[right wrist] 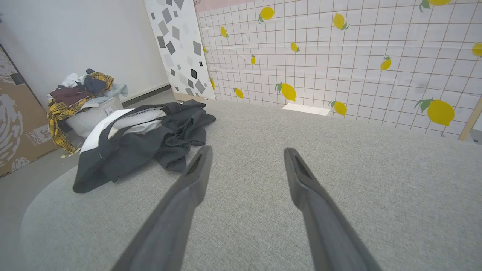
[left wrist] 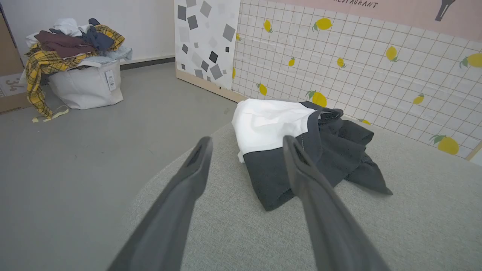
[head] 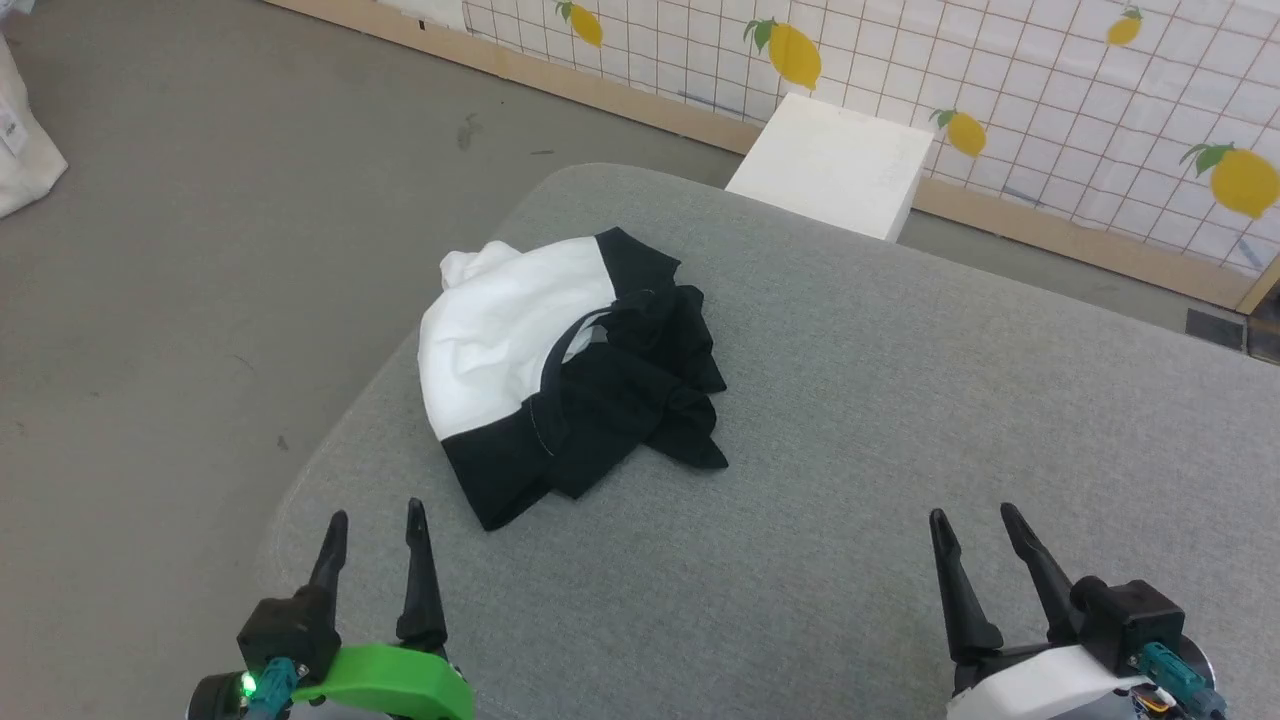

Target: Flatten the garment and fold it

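While the garment (head: 520, 350) lies crumpled in a heap just left of centre in the head view, on the grey bench (head: 900, 450) near its left rim, both grippers sit apart from it along the bottom of the frame. The left gripper (head: 377, 510), at lower left, has its fingers spread wide and empty, near the garment's black hem. The right gripper (head: 972, 510), at lower right, is likewise wide and empty, well apart from the cloth. A white box (head: 830, 165) stands beyond the bench at upper centre.

pink sign (left wrist: 376, 9) RESTAURANT, box (left wrist: 9, 81) perhaps 34
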Available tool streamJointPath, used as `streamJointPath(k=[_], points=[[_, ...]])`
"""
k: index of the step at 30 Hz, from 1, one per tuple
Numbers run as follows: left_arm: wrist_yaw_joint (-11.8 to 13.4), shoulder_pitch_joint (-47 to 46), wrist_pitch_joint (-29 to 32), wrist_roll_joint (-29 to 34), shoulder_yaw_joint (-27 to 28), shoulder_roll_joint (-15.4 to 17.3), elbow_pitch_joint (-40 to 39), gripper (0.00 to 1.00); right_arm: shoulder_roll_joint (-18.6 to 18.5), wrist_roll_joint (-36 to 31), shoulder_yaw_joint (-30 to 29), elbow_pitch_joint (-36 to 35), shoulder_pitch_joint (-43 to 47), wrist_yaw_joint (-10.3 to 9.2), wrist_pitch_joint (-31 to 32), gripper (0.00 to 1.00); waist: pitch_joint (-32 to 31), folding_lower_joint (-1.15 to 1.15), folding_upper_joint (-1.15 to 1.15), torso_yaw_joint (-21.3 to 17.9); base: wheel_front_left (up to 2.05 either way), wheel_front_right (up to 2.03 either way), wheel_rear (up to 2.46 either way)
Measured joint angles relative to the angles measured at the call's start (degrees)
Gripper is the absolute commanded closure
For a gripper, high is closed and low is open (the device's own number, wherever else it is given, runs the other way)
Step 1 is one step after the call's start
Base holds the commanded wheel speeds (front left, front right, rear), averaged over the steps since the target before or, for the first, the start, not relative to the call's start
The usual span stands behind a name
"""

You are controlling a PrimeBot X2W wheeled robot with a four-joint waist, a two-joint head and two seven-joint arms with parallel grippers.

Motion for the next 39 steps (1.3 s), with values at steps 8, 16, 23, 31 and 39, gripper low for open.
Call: streamJointPath(k=[8,16,23,31,39], points=[[-4.54,-9.39,-0.04,-1.13,-0.19,0.97,5.64,0.0,-0.01,-1.08,-0.12,-0.57,-0.63,0.0,0.0,0.0,2.06,0.0,0.0,-0.44,0.0,0.0,0.0],[-9.67,-32.13,16.29,-7.26,-0.25,5.79,21.89,0.0,0.02,-4.68,-0.42,-1.46,-5.17,0.0,0.0,0.0,7.14,0.0,0.0,-3.02,0.0,0.0,0.0],[-8.86,-45.23,40.12,-12.12,-0.04,7.31,34.85,0.0,0.04,-6.87,-2.2,-2.88,-6.62,0.0,0.54,0.0,12.29,0.0,0.0,-7.26,0.0,0.0,0.0],[-4.92,-47.59,50.63,-11.03,-2.76,7.26,43.18,0.0,0.04,-7.35,-3.71,-4.78,-6.83,0.0,0.79,0.0,17.82,0.01,0.0,-12.47,0.0,0.0,0.0],[-2.15,-47.86,40.95,-9.81,-2.75,8.03,42.81,1.0,0.04,-7.16,-3.8,-4.47,-7.53,0.0,0.78,0.0,20.49,0.01,0.0,-15.02,0.0,0.0,0.0]])
